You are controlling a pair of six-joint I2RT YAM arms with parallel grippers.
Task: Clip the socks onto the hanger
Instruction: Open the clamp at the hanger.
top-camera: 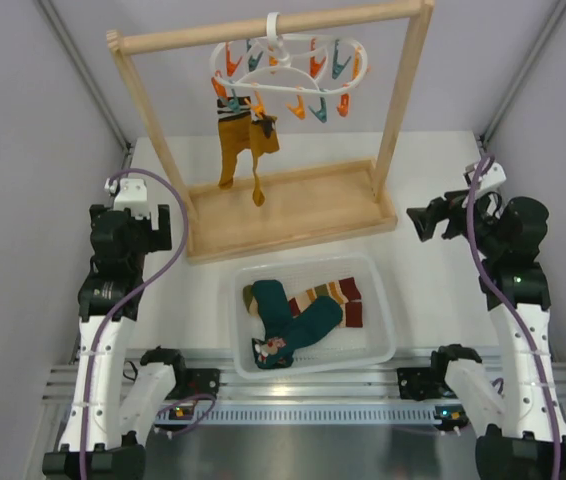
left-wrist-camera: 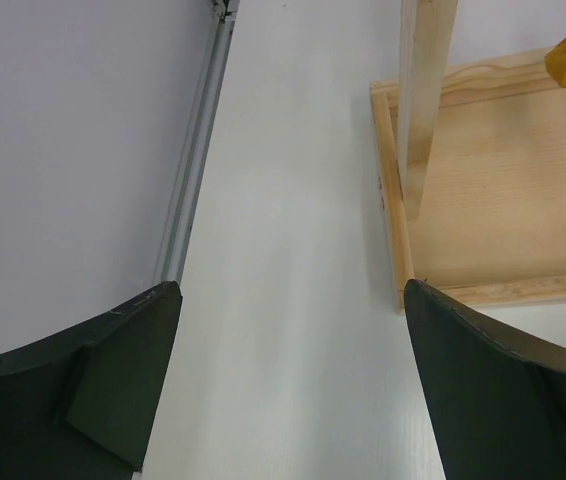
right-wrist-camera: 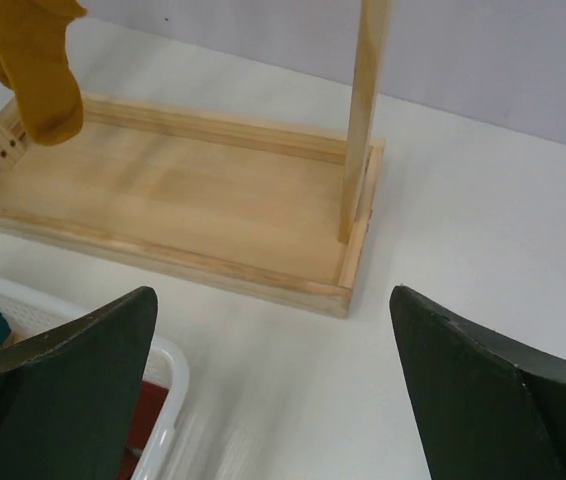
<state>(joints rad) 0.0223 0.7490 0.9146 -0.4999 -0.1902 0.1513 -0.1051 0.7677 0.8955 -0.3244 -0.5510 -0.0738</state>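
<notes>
Counter [top-camera: 433, 170]: white, and it carries everything you work with; both arms stand at its 6 o'clock edge.
Wooden frame [top-camera: 293, 205]: sits at 12 o'clock from the arms, with a flat base and a top rail that holds the hanger.
Basket [top-camera: 371, 340]: white, at 6 o'clock from the frame base, between your two arms.
Hanger [top-camera: 285, 62]: hooked on the middle of the rail; most of its orange and teal clips hang free, those toward 3 o'clock above all.
Mustard socks [top-camera: 233, 150]: already clipped at the hanger's 9 o'clock side, dangling over the base.
Teal socks [top-camera: 288, 320]: lying crossed in the basket.
Striped socks [top-camera: 328, 297]: in the basket at 2 o'clock from the teal pair, touching it.
Left gripper [left-wrist-camera: 291, 284]: spread wide and holding nothing, at 9 o'clock from the frame base, above bare counter.
Right gripper [right-wrist-camera: 271, 290]: also wide and holding nothing, at 3 o'clock from the base, with the basket rim at its 7 o'clock.
Step in hand: I judge you are about to reach the right gripper up to the hanger's clips; no sock is lifted yet.
Next move: bring the right gripper up to the clips at the hanger's 3 o'clock side, while the left moves in over the frame base.
</notes>
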